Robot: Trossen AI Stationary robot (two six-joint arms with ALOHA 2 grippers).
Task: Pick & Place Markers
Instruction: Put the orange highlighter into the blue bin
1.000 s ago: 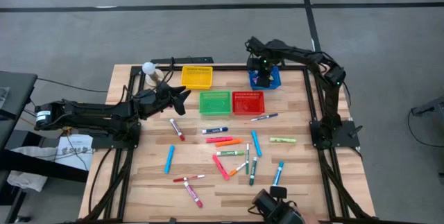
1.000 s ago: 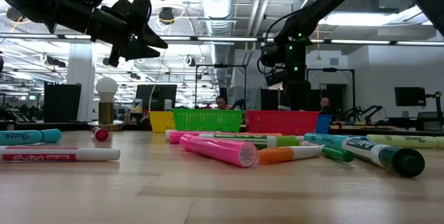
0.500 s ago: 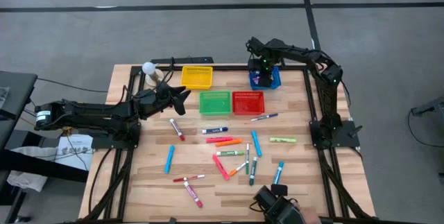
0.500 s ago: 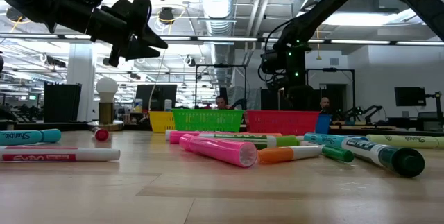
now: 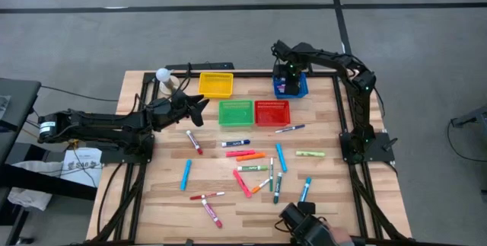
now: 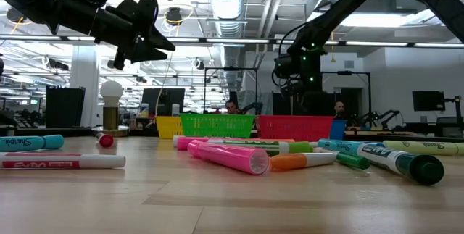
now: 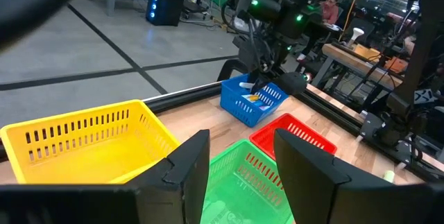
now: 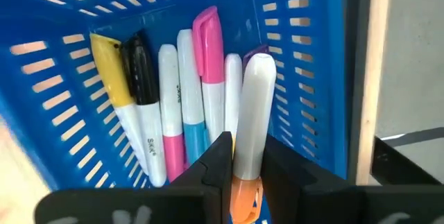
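Here a white-and-orange marker [image 8: 251, 182] was pinched in the right pincer [image 8: 244, 160] just above the blue basket [image 5: 291, 87] at the desk's far edge, evidently for dropping among markers already inside. The left pincer [image 7: 239, 165] hung half-open, empty, near the yellow basket [image 5: 215, 84].

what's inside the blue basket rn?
The blue basket holds several markers side by side: caps yellow, black, blue and pink. The right gripper hangs over it, shut on an orange-capped marker that hides whatever lies beneath.
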